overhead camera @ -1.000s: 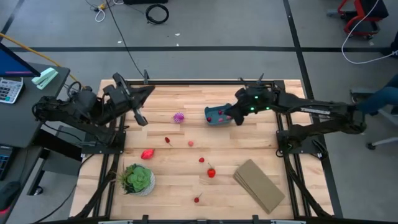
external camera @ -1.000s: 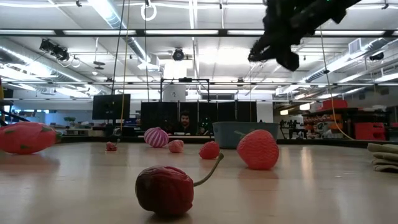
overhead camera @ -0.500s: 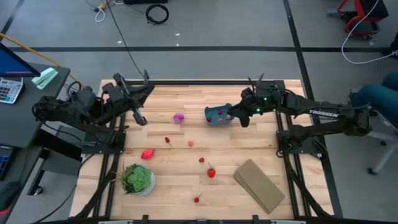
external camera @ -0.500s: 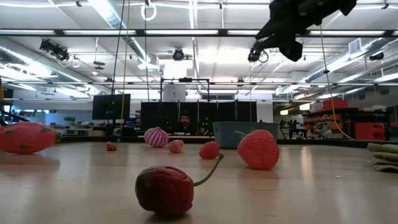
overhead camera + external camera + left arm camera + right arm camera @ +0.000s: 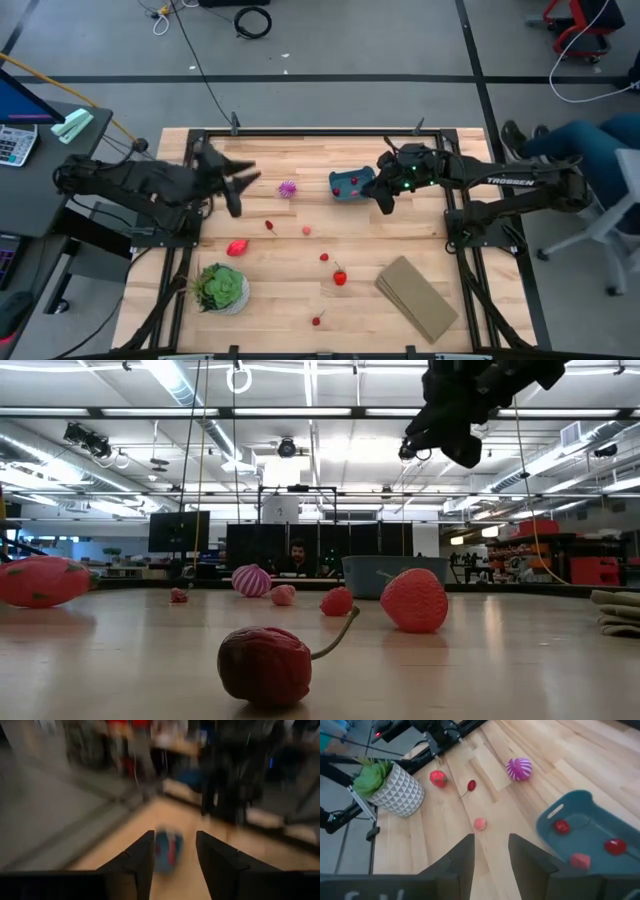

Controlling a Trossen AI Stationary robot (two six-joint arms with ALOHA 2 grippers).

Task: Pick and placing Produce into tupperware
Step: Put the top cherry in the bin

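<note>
Potted plant (image 5: 221, 288), tan block (image 5: 417, 298) on wooden table (image 5: 300, 310)

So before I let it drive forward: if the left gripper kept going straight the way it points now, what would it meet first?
Probably the tupperware: in the left wrist view it sits between the left gripper's open fingers. The striped purple ball lies close to that line from above, so it might come first; depth is unclear.

Teal tupperware (image 5: 348, 186); purple-white striped ball (image 5: 519, 769); red strawberry (image 5: 414, 600).
</note>
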